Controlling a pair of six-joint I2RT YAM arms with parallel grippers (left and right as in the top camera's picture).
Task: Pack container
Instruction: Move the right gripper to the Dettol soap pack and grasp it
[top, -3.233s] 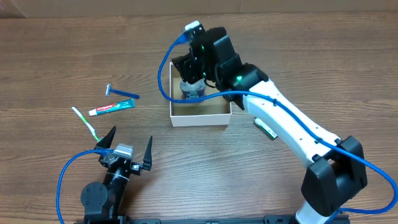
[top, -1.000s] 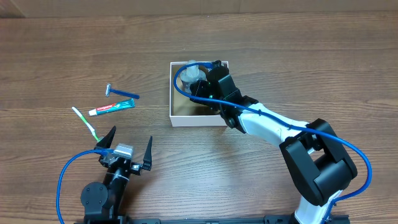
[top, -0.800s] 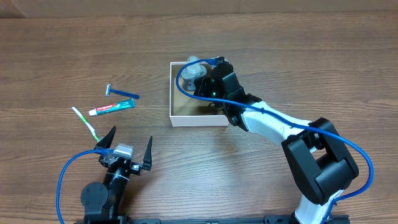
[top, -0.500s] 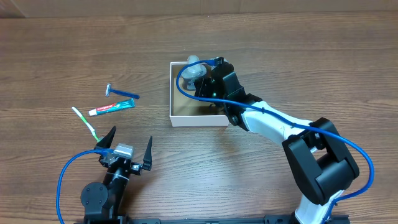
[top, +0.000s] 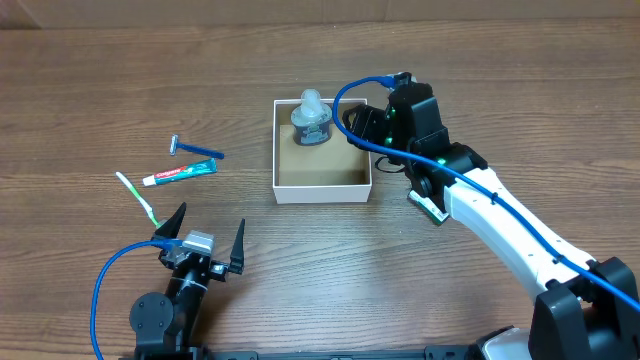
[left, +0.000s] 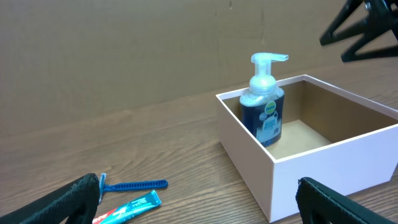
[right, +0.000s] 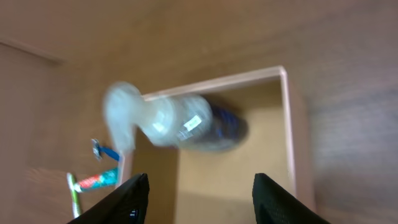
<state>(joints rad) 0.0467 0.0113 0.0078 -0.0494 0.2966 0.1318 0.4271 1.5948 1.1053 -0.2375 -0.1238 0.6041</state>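
The container (top: 320, 190) is a shallow white box with a brown inside, at the table's middle. A dark soap pump bottle with a clear top (top: 311, 120) stands upright in its far part. My right gripper (top: 360, 128) is open and empty, just above the box's right wall and apart from the bottle. The right wrist view is blurred and shows the bottle (right: 186, 124), the box (right: 287, 124) and the open jaws (right: 199, 199). My left gripper (top: 205, 243) is open and empty near the front edge. Its view shows the box (left: 323, 168), the bottle (left: 266, 112) and its jaws (left: 205, 211).
A blue razor (top: 195, 150), a toothpaste tube (top: 180, 173) and a green-and-white toothbrush (top: 135, 197) lie left of the box. The razor (left: 134, 184) and toothpaste (left: 134, 205) also show in the left wrist view. A small green-and-white item (top: 427, 205) lies by the right arm.
My right gripper has let go of the pump bottle, which now stands in the box, and has drawn back to the right. The left arm has not moved.
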